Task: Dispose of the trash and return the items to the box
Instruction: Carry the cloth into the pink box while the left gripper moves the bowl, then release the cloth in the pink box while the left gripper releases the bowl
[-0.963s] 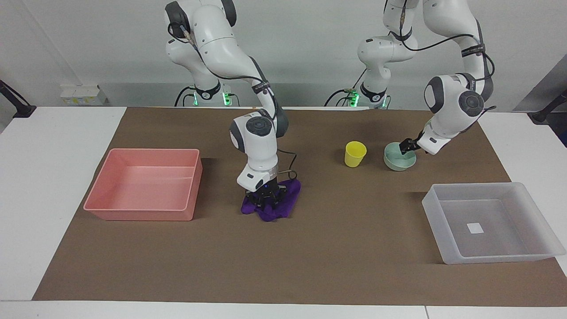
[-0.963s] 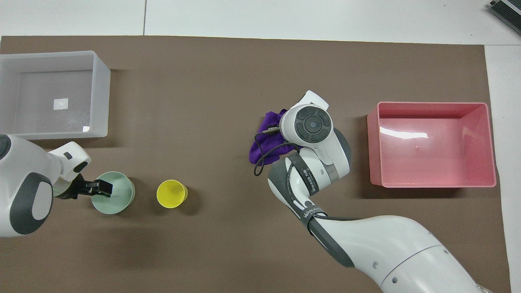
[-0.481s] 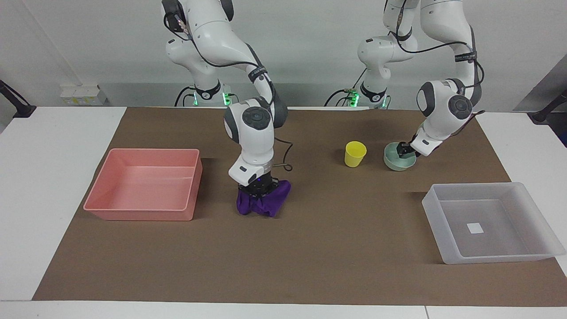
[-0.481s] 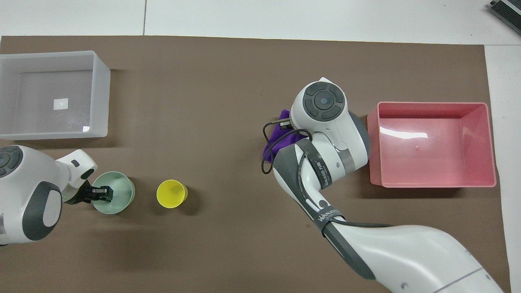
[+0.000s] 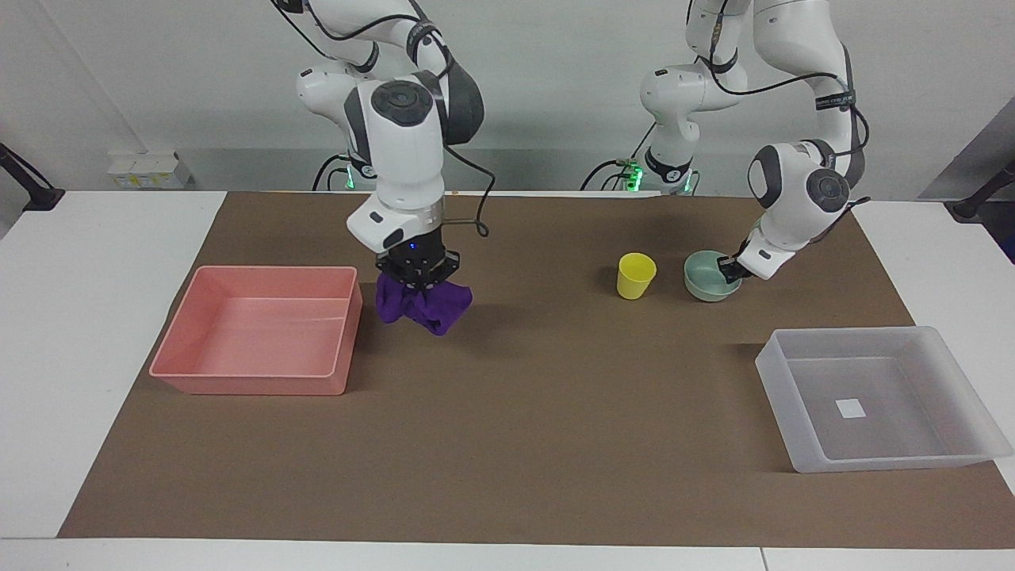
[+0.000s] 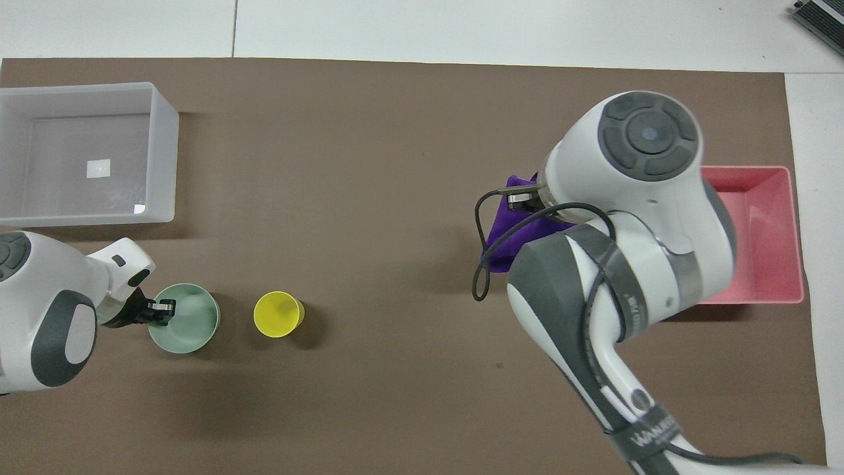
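Facing view shows the right gripper (image 5: 415,275) clenched on the purple rag (image 5: 424,305), lifted beside the pink tray (image 5: 258,387) at the right arm's end; next, carry over and release. Left gripper (image 5: 730,268) pinches the bowl (image 5: 707,284) rim, near the robots' edge

The purple rag (image 5: 423,305) is soft matt cloth, hanging in folds; the brown mat (image 5: 507,444) looks like matt paper. The pink tray (image 5: 255,381) is smooth opaque plastic with glossy highlights; the box (image 5: 872,460) is frosted translucent plastic; the yellow cup (image 5: 635,275) and mint bowl (image 5: 707,284) look smooth.
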